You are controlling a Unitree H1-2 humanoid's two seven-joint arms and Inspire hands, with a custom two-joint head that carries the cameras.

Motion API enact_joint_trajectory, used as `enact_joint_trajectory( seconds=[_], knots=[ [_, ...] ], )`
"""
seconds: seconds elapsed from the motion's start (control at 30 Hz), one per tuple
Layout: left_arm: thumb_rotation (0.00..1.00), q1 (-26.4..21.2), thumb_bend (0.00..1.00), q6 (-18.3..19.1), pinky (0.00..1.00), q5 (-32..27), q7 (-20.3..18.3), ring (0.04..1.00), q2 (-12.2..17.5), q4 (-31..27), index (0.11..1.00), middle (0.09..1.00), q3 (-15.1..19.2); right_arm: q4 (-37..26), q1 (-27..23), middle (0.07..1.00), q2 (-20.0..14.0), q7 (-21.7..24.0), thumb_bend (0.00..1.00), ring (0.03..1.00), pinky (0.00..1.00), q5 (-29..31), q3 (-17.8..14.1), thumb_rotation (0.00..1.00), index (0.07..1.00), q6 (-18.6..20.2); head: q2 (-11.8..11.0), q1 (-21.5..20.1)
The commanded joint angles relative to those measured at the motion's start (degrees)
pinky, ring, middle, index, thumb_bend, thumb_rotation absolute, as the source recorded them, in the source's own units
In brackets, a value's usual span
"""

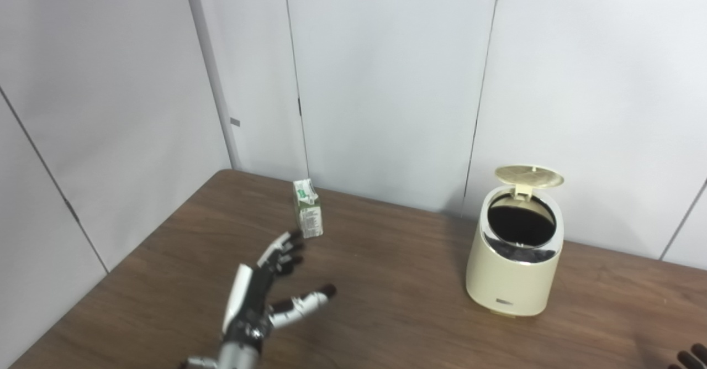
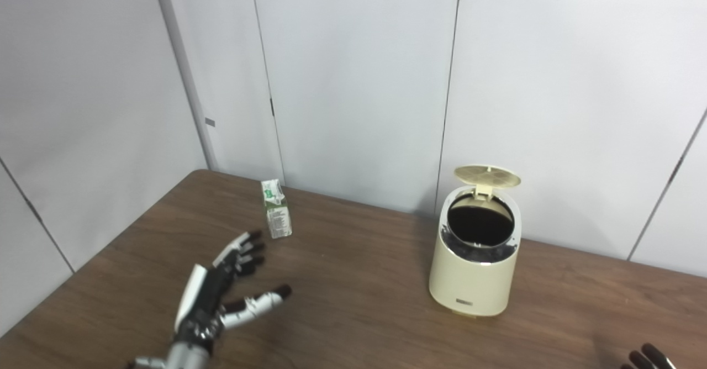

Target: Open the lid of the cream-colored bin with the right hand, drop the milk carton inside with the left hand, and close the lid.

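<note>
A cream-colored bin (image 1: 513,272) stands on the right part of the brown table, its round lid (image 1: 528,176) tipped up and back so the dark inside shows. A small white and green milk carton (image 1: 307,207) stands upright towards the back left. My left hand (image 1: 265,291) is open, fingers and thumb spread, a little in front of the carton and not touching it. Of my right hand (image 2: 646,358) only dark fingertips (image 1: 690,357) show at the bottom right corner, well away from the bin.
The wooden table (image 1: 386,302) runs to white wall panels behind. Its left edge slants from the back corner (image 1: 221,173) down to the bottom left.
</note>
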Motion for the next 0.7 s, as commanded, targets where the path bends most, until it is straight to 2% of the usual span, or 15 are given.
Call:
enact_joint_trajectory(
  seconds=[0.0, 0.07, 0.17, 0.2, 0.23, 0.4, 0.5, 0.57, 0.67],
  knots=[
    [0.16, -1.4, 0.84, 2.3, 0.81, 2.9, -0.3, 0.819, 2.7, -1.8, 0.935, 0.867, 0.7, -2.2, -1.2, 0.869, -0.1, -0.1, 0.64, 0.861, 0.77, 0.7, -0.7, 1.00, 0.853, -1.1, 0.0, -0.2],
    [0.15, -2.1, 0.85, 4.8, 0.80, 4.0, -1.0, 0.828, 4.6, -2.0, 0.936, 0.875, 1.3, -2.3, -1.3, 0.867, -0.2, -0.1, 0.64, 0.860, 0.76, 0.5, -0.6, 1.00, 0.849, -1.1, -0.1, -0.3],
    [0.11, -3.5, 0.88, 6.9, 0.72, 5.0, -1.2, 0.824, 6.8, -1.0, 0.929, 0.879, 2.0, -2.3, -1.4, 0.864, -0.2, -0.1, 0.64, 0.858, 0.76, 0.5, -0.6, 1.00, 0.846, -0.9, -0.5, -0.7],
    [0.07, -4.2, 0.88, 7.8, 0.64, 5.8, -1.4, 0.793, 7.9, -0.3, 0.926, 0.876, 2.0, -2.4, -1.4, 0.858, -0.3, -0.2, 0.64, 0.852, 0.75, 0.4, -0.6, 1.00, 0.840, -0.7, -0.5, -0.8],
    [0.06, -4.7, 0.89, 8.5, 0.61, 6.4, -1.6, 0.778, 8.6, 0.2, 0.925, 0.872, 1.9, -2.3, -1.5, 0.855, -0.3, -0.3, 0.64, 0.848, 0.74, 0.4, -0.6, 1.00, 0.836, -0.6, -0.5, -0.9],
    [0.09, -7.8, 0.91, 11.9, 0.51, 11.7, -3.2, 0.708, 13.6, 3.8, 0.914, 0.863, -0.3, -1.6, -1.9, 0.852, -0.9, 0.0, 0.65, 0.839, 0.72, 0.2, -0.8, 1.00, 0.831, -1.4, -0.4, -2.3],
    [0.12, -10.3, 0.92, 13.0, 0.54, 13.7, -4.3, 0.727, 16.2, 6.9, 0.902, 0.880, -1.6, -1.6, -2.0, 0.858, -1.4, 0.3, 0.67, 0.846, 0.74, 0.1, -0.8, 1.00, 0.836, -1.6, -0.4, -2.6],
    [0.12, -12.3, 0.91, 13.7, 0.64, 14.0, -5.0, 0.795, 17.6, 9.3, 0.908, 0.901, -1.7, -1.8, -2.2, 0.869, -1.8, 0.4, 0.68, 0.859, 0.76, 0.1, -0.8, 1.00, 0.847, -1.6, -0.3, -2.8],
    [0.14, -15.0, 0.91, 13.7, 0.71, 14.0, -5.3, 0.848, 19.3, 12.7, 0.918, 0.911, -2.0, -2.0, -2.6, 0.878, -2.2, 0.4, 0.70, 0.870, 0.77, 0.3, -0.8, 1.00, 0.857, -1.3, -0.3, -3.0]
  ],
)
